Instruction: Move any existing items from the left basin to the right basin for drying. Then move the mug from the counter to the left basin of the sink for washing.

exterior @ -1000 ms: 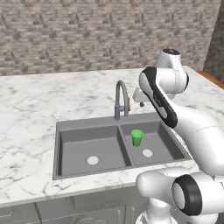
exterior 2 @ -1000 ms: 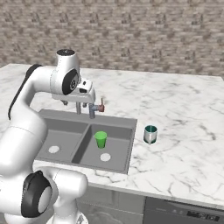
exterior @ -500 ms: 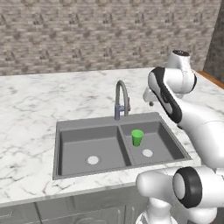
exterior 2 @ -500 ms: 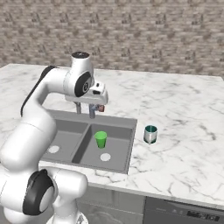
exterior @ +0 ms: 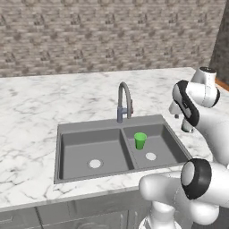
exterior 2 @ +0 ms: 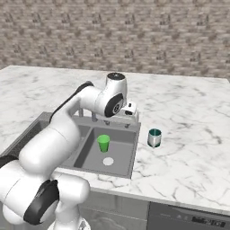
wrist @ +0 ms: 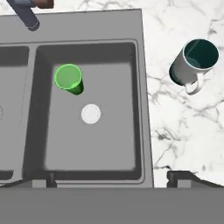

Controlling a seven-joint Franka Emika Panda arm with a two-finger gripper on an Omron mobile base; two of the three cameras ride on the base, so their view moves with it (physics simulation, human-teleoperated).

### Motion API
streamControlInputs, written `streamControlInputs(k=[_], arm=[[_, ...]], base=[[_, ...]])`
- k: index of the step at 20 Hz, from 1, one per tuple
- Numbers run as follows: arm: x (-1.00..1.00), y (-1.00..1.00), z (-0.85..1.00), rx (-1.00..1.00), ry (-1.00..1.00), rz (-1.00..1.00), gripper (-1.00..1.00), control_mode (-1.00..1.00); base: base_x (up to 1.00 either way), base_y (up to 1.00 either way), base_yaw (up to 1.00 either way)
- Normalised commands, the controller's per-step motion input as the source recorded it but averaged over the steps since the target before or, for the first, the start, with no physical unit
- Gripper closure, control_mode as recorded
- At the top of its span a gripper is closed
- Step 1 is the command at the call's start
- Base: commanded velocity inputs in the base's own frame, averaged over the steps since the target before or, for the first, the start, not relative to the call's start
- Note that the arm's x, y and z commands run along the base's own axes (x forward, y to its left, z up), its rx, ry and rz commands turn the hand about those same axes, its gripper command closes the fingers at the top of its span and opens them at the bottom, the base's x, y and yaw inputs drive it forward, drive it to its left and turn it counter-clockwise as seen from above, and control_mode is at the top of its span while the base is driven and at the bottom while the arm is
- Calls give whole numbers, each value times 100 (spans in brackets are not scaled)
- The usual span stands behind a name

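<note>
Hand view looks straight down on the dark grey double-basin sink, where a small bright green tapered cup stands upright in the narrower right basin, just beside its round pale drain. The small grey-white mug with a teal inside stands on the white marble counter to the right of the sink, handle toward the camera, apart from the rim. The wider left basin holds nothing but its drain. A curved grey metal faucet rises at the sink's back edge. The two-finger gripper hangs over the sink's right basin, fingertips spread wide, holding nothing. No writing is legible anywhere.
</note>
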Motion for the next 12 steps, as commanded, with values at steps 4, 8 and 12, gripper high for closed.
streamControlInputs(k=[4,8,12], arm=[[0,-93,-40,0,0,-15,-100,-100],[3,-85,-6,0,0,-13,-100,-100],[4,-67,-26,0,0,-12,-100,-100]], base=[[0,0,0],[0,0,0],[0,0,0]])
